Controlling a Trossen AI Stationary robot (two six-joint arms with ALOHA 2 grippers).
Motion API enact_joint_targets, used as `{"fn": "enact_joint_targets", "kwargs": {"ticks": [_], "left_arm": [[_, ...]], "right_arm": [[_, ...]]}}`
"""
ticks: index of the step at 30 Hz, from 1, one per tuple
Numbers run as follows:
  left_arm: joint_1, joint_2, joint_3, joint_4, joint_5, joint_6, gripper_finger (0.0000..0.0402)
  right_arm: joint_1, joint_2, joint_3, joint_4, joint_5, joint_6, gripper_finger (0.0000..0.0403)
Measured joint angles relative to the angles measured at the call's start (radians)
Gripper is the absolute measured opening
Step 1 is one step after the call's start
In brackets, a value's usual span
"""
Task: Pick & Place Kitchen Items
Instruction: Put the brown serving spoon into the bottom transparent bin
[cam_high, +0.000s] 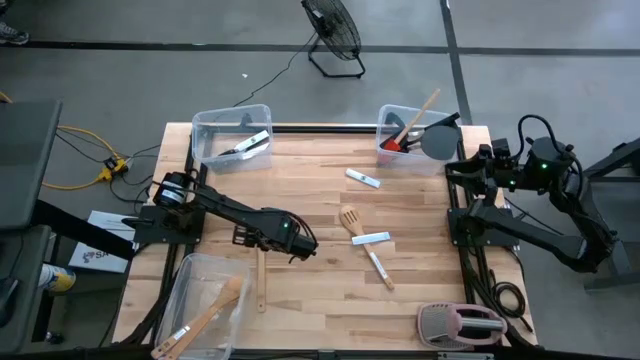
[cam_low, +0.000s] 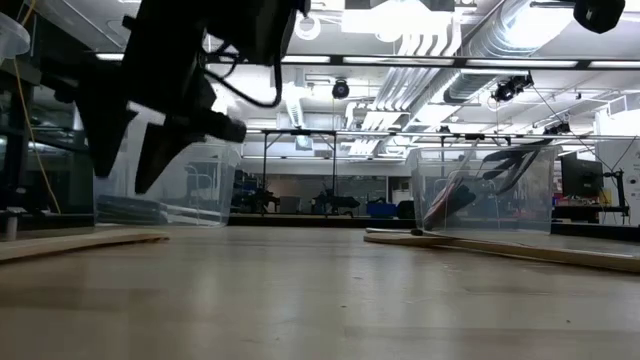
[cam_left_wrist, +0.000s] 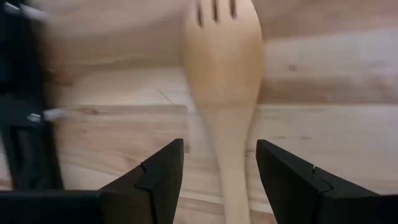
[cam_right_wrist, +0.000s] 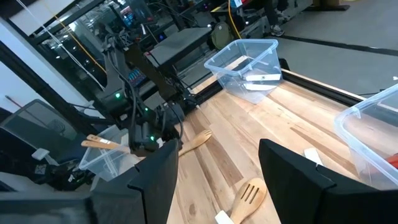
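The left gripper (cam_left_wrist: 221, 186) is held part open above a wooden turner (cam_left_wrist: 224, 81); lowering is needed next.

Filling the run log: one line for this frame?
left pincer: open, hovering above light wooden forked turner | right pincer: open, idle at table's right edge

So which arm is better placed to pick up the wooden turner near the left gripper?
Left. The left gripper hangs open right over the wooden turner, whose handle runs beneath its fingers. The right gripper waits at the table's right edge, far away.
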Motion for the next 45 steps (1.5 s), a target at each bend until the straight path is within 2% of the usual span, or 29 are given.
{"fn": "enact_joint_targets", "kwargs": {"ticks": [4, 9, 21, 27, 34, 39, 43, 45], "left_arm": [[0.000, 0.000, -0.046, 0.090, 0.039, 0.007, 0.0196], [0.000, 0.000, -0.072, 0.113, 0.086, 0.017, 0.0196], [0.001, -0.001, -0.077, 0.120, 0.096, 0.060, 0.0196], [0.001, -0.072, -0.195, 0.338, 0.101, 0.045, 0.0191], [0.001, -0.167, -0.284, 0.361, 0.079, -0.015, 0.0168], [0.001, -0.172, -0.300, 0.356, 0.090, -0.017, 0.0166], [0.001, -0.173, -0.354, 0.464, 0.121, -0.039, 0.0166], [0.001, -0.173, -0.373, 0.467, 0.121, -0.069, 0.0166]], "right_arm": [[0.000, 0.000, 0.000, 0.000, -0.005, -0.003, 0.0215], [0.000, 0.000, 0.000, 0.000, -0.028, -0.003, 0.0215], [0.000, 0.000, 0.000, 0.000, -0.045, -0.010, 0.0215], [0.000, 0.000, 0.000, 0.000, -0.046, -0.025, 0.0215], [0.000, 0.000, 0.000, -0.009, -0.050, -0.031, 0.0215], [0.000, 0.000, 0.000, -0.009, -0.050, -0.032, 0.0215], [0.000, 0.000, 0.000, -0.010, -0.049, -0.032, 0.0215], [0.000, 0.000, 0.000, -0.010, -0.049, -0.032, 0.0215]]}}
